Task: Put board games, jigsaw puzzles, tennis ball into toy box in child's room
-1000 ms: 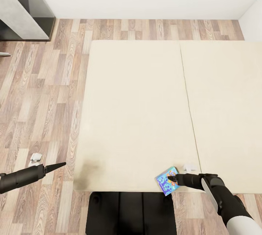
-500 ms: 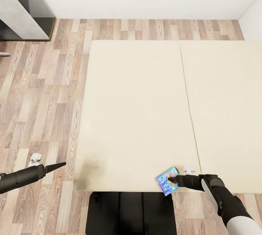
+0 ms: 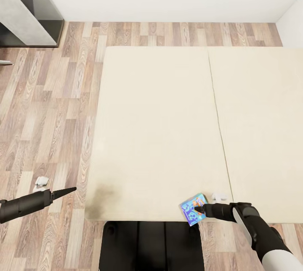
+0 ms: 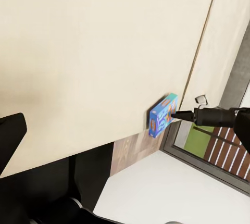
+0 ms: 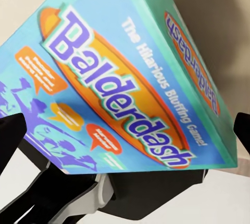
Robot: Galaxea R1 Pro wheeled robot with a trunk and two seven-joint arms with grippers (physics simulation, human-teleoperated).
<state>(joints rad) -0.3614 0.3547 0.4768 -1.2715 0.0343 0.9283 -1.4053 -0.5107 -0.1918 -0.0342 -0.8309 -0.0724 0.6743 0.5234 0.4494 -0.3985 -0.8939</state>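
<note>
A small blue board game [image 3: 191, 211] with purple lettering lies tilted at the near edge of the beige bed [image 3: 160, 115]. My right gripper [image 3: 198, 210] is open at it from the right. The right wrist view shows the board game [image 5: 120, 88] close up, reading "Balderdash", with a black fingertip at each side. From the left wrist view the board game [image 4: 161, 115] stands on edge just off the cover, at the right gripper [image 4: 175, 114]. My left gripper [image 3: 72, 189] hovers over the wood floor left of the bed, open and holding nothing.
A grey desk [image 3: 21, 14] stands at the far left corner by the white wall. A small white object [image 3: 41, 183] lies on the floor near my left gripper, and another [image 3: 219, 197] on the bed beside my right one. My dark base [image 3: 151, 246] touches the bed's near edge.
The right gripper has drawn slightly back toward the bed's near edge, while the blue board game has stayed about as it was. The left arm and the camera have not moved.
</note>
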